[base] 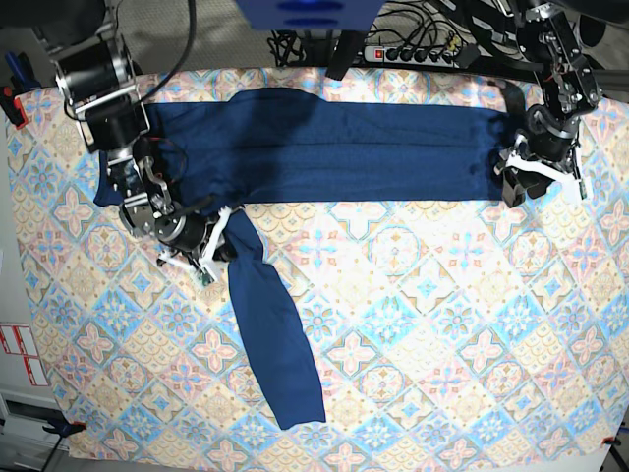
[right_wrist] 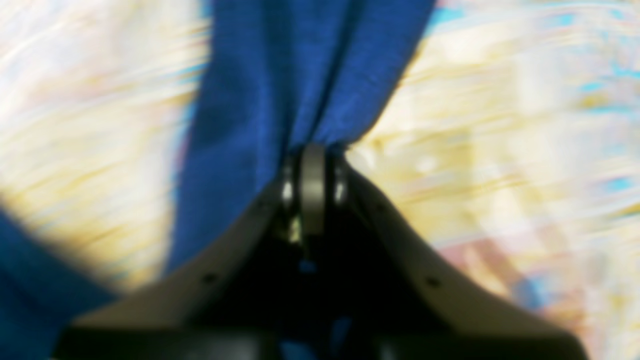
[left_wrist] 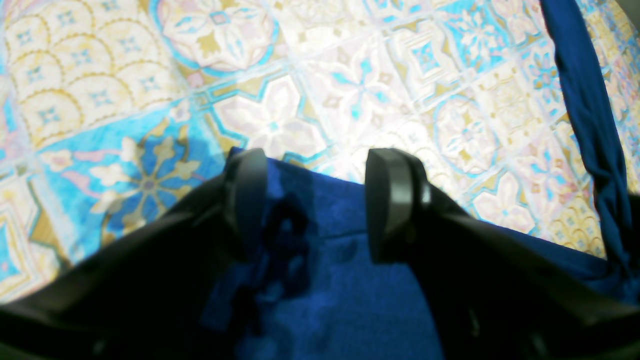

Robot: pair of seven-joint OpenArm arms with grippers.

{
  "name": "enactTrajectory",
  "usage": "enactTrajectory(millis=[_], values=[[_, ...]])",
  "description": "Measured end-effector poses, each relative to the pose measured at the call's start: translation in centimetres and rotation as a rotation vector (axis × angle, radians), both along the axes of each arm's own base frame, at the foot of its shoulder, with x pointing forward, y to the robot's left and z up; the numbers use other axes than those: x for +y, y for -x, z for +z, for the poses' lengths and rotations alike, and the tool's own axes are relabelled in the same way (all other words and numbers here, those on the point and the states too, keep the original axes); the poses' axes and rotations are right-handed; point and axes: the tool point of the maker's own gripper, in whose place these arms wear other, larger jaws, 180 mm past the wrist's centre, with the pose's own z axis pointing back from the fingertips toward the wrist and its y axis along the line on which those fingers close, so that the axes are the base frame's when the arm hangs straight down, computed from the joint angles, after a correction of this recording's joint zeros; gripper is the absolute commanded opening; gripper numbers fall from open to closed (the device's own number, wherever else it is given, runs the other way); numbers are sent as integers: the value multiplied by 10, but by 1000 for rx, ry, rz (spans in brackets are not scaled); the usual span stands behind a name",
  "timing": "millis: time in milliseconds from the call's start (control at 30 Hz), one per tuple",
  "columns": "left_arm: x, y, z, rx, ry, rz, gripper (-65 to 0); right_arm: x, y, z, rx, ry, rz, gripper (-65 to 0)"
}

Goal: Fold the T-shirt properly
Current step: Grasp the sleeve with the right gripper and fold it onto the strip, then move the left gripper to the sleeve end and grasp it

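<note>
Patterned tablecloth (base: 413, 324) — pastel diamond tiles, covering whole work surface; cables and power strip (base: 413, 51) beyond far edge at 12 o'clock.

T-shirt (base: 324, 147) — dark blue, long-sleeved, laid as a long band across far half of cloth from 9 to 3 o'clock, one sleeve (base: 275, 344) trailing toward 6 o'clock. Judged light, soft, limp knit; drapes and bunches readily, likely to sag between grip points, not fragile, not slippery. Best taken by pinching an edge, hem or sleeve root, both ends lifted together to keep folds even.

Right gripper (right_wrist: 313, 165) — at 9 o'clock in base view, jaws closed on a gathered pinch of shirt fabric near sleeve root.

Left gripper (left_wrist: 320, 200) — at 3 o'clock in base view, jaws about half open over shirt's end, fabric between them, nothing clamped.

Containers — none in view.
</note>
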Motion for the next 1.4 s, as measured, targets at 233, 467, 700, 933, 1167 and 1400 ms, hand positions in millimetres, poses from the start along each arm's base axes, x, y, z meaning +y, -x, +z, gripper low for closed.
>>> enactTrajectory(millis=[233,467,700,933,1167,1400], values=[[-1,-1,-1,1,-1,-2,-341,27,39,33,-50,9,72,-646],[-1,-1,-1,2,0,-2,-341,74,85,63,-90,-57,161,-646],[-1,-1,0,0,0,-3,-341,122,127,81,-99,-138,285,-646],[-1,-1,0,0,0,-3,-341,149,176,73,-26,-177,374,-647],[0,2,-9,20,18,7,-341,147,194,64,5,-149,433,-635],[-13,2,-21,46,37,-23,-341,131,196,52,53,-66,443,-462]])
